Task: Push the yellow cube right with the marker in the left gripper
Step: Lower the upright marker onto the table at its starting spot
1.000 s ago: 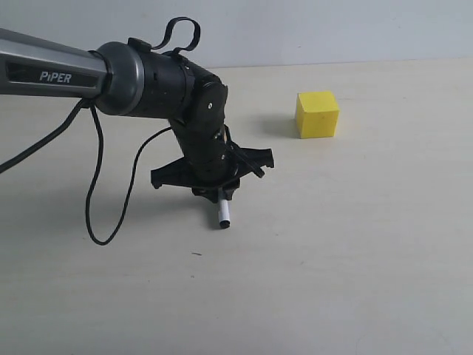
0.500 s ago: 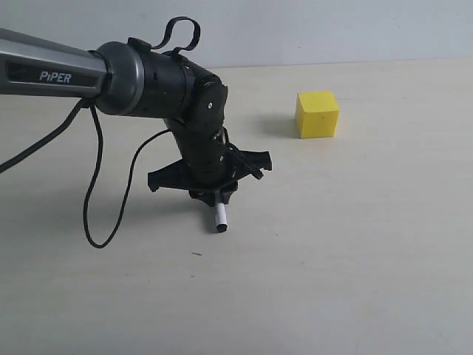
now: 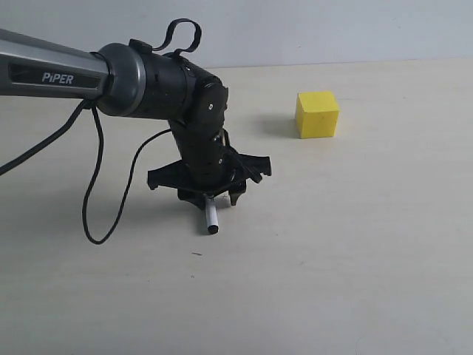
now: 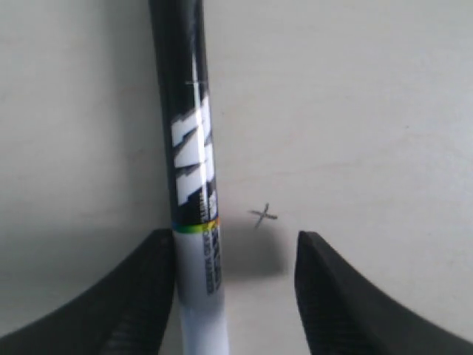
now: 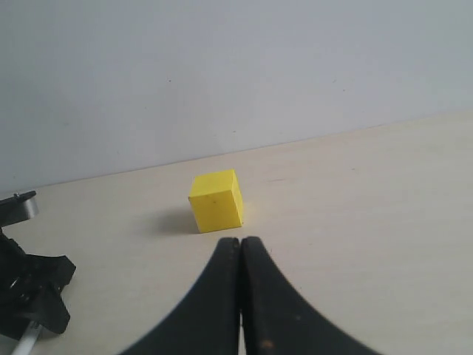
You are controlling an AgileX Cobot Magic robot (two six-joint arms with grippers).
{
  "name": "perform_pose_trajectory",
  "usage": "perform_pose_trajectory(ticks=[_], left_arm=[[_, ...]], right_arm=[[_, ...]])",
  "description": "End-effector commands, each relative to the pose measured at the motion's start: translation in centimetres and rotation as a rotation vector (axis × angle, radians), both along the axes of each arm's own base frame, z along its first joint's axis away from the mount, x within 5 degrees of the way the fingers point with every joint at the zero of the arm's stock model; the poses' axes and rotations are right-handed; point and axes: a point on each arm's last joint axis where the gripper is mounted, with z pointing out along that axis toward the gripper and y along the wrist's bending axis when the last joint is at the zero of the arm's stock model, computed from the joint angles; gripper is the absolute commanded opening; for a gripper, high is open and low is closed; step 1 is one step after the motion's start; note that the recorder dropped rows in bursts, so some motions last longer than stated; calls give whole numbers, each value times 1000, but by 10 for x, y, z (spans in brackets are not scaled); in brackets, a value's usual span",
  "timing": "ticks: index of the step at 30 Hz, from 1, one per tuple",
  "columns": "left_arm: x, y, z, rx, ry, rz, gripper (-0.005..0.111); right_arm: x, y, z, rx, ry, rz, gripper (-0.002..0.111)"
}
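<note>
The marker (image 4: 188, 148) is seen against one finger of the left gripper (image 4: 233, 251); it is not clamped, with a clear gap to the other finger. The right gripper (image 5: 240, 296) is closed, empty.

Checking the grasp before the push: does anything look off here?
Yes: the marker rests against one of the left gripper fingers, with a clear gap to the other, so it looks off-centre and unclamped.

The setting was a laboratory-type robot test bench. Indicators were: a bare beige tabletop (image 3: 355, 281) set against a plain pale wall (image 3: 332, 29), a grey robot arm (image 3: 52, 74) marked "PIPER" trailing a loose black cable (image 3: 92, 185), and a plain yellow cube (image 3: 317, 114) standing on the surface.
</note>
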Motion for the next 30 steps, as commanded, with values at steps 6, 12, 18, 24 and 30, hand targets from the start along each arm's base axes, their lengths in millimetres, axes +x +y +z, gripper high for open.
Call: perform_pose_trajectory(ticks=[6,12,18,24,30], left_arm=[[4,3,0,39,-44,-97,51],[8,1,1,37,-95,-178,51],[8,1,6,30,-107,-183,51],[5,7,20,79,-97,-197,51],[-1,11,56,102,-139,-246,51]], right_arm=[[0,0,-1,2,-4,-1,0],[0,0,-1,2,-4,-1,0],[0,0,-1,2,-4,-1,0],[0,0,-1,2,-4,-1,0],[0,0,-1,2,-4,-1,0]])
